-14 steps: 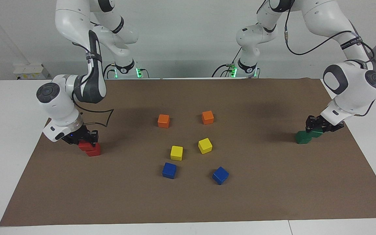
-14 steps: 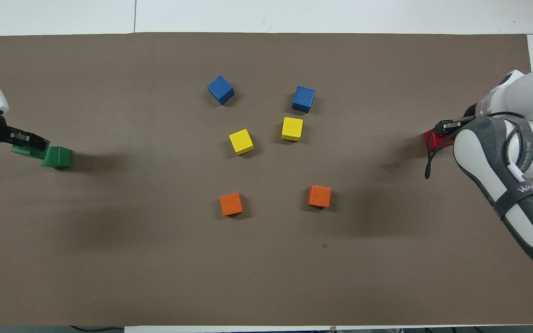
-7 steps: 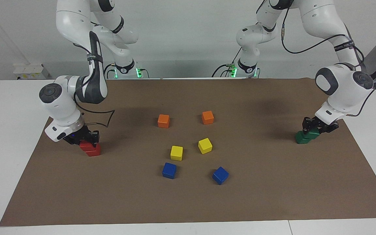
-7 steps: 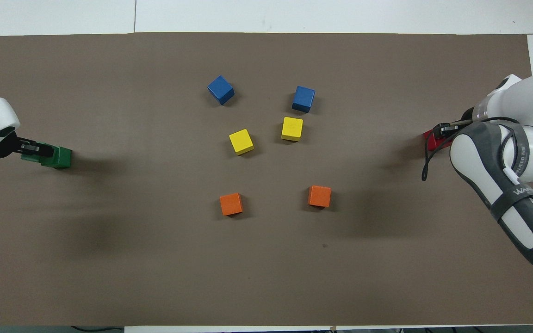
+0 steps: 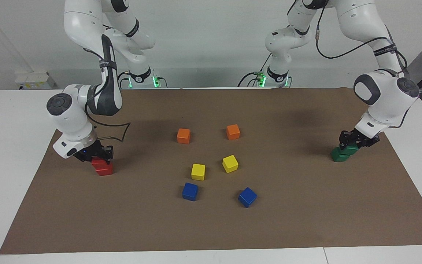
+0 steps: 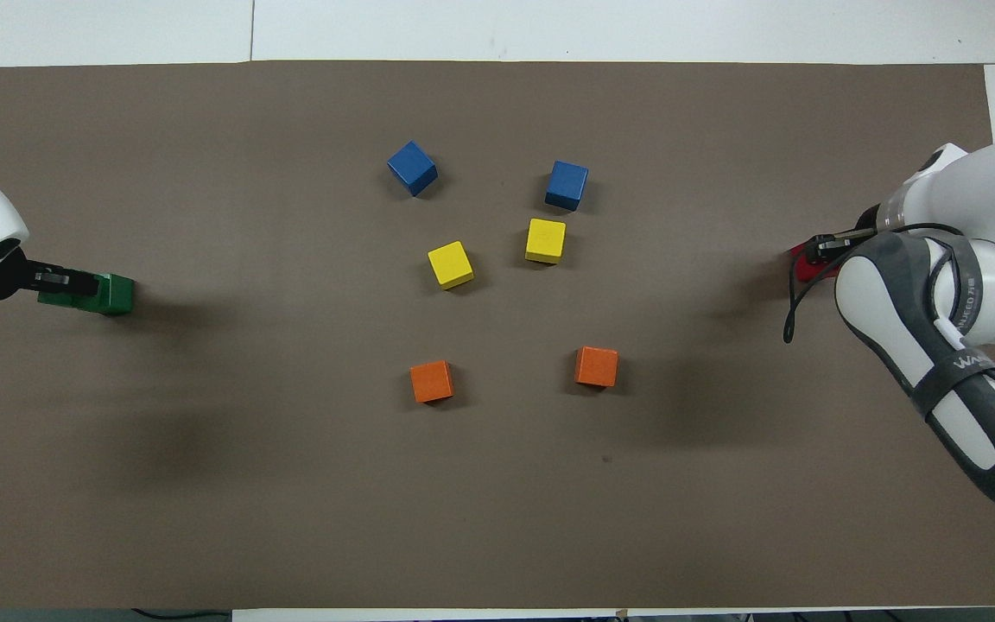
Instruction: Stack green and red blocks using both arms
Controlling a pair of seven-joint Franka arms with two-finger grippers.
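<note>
At the right arm's end of the mat, my right gripper (image 5: 100,157) is shut on a red block (image 5: 96,161). That block hangs just over a second red block (image 5: 105,169) on the mat, overlapping its top and slightly offset. At the left arm's end, my left gripper (image 5: 354,143) is shut on a green block (image 5: 354,149). It is low over another green block (image 5: 338,156), also offset. I cannot tell whether either pair touches. In the overhead view the lower green block (image 6: 117,294) shows beside my left gripper (image 6: 74,281); only a sliver of a red block (image 6: 802,259) shows.
Two orange cubes (image 5: 183,135) (image 5: 233,131), two yellow cubes (image 5: 198,171) (image 5: 230,163) and two blue cubes (image 5: 190,191) (image 5: 247,197) lie in the middle of the brown mat (image 5: 306,220). White table (image 5: 9,146) borders the mat at both ends.
Both grippers have carried their blocks sideways, closer over the matching blocks on the mat, so each offset has shrunk. The cubes in the middle have not moved.
</note>
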